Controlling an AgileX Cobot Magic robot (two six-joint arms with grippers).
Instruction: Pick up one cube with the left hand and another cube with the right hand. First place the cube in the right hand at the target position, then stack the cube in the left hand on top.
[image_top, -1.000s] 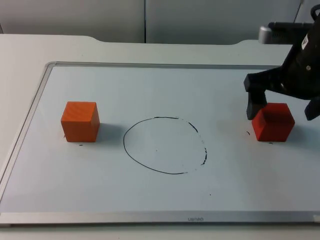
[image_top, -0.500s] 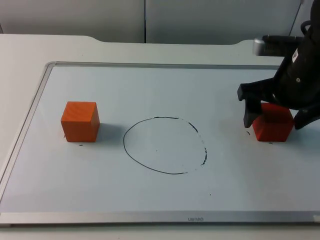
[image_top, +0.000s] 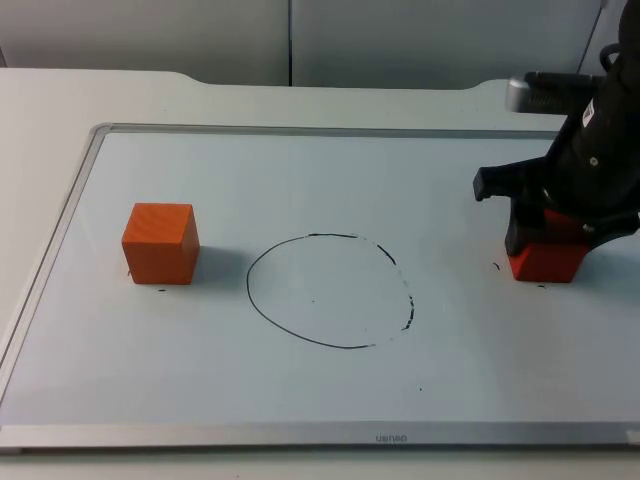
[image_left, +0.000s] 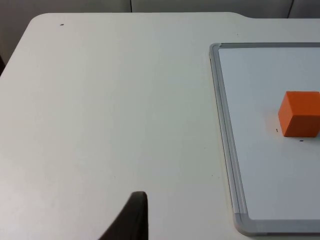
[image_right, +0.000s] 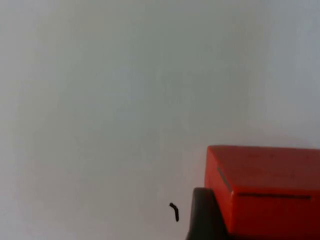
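A red cube (image_top: 546, 262) rests on the whiteboard at the right. My right gripper (image_top: 556, 236) has come down over it and is shut on it, one finger on each side. In the right wrist view a black finger (image_right: 201, 216) presses against the side of the red cube (image_right: 265, 190). An orange cube (image_top: 160, 243) sits on the board at the left, untouched. The left wrist view has the orange cube (image_left: 300, 114) off to one side, and my left gripper (image_left: 131, 220) waits above the bare table beside the board. A hand-drawn black circle (image_top: 328, 291) marks the middle of the board.
The whiteboard's metal frame (image_top: 60, 230) is a low raised edge around the work area, and it runs between my left gripper and the orange cube as the frame (image_left: 225, 135). A grey partition wall (image_top: 300, 40) closes off the far side of the table.
My right gripper dropped lower over the red cube and its fingers drew in against the cube's sides. The orange cube has not moved.
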